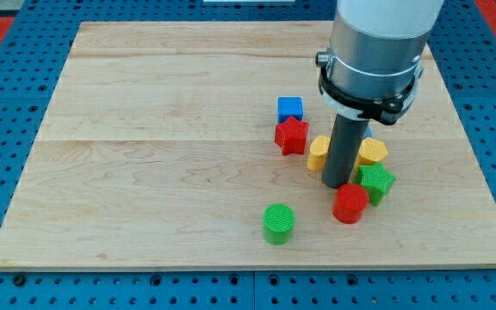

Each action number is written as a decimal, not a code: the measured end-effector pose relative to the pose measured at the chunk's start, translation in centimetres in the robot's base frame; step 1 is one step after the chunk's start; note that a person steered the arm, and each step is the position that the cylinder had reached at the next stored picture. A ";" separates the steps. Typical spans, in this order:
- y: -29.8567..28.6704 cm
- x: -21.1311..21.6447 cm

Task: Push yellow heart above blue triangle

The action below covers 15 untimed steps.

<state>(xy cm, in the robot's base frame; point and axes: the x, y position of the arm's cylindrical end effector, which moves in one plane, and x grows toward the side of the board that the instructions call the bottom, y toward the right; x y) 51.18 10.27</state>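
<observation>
My tip [337,185], the lower end of a straight dark rod, rests on the pale wooden board [145,155] in the middle of a cluster of blocks toward the view's right. It holds nothing; it is a bare rod with no jaws, only standing among the blocks. Above it the rod rises into the arm's wide grey cylinder with a black collar [370,82], which hides part of the board behind it.

Just to the view's left of the rod, touching or nearly touching it, sits a yellow block [319,152]; its shape is partly hidden by the rod, so I cannot tell if this is the heart. On the rod's other side, to the view's right, a second yellow block [373,151] peeks out, also partly covered. Just below and right of the tip lies a red cylinder-like block [350,203], and beside it, to the right, a green star-shaped block [375,182].

Farther to the view's left, a red star-shaped block [291,135] lies just below a blue cube [289,108]. A green cylinder [278,223] stands apart, nearer the view's bottom. Part of the blue triangle can be made out just behind the rod, to its right.

The board lies on a blue pegboard surface [7,129].
</observation>
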 end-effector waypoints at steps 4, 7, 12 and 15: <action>-2.4 4.0; 0.6 6.1; -1.2 -3.0; -0.7 -9.0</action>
<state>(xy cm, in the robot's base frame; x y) 42.23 9.61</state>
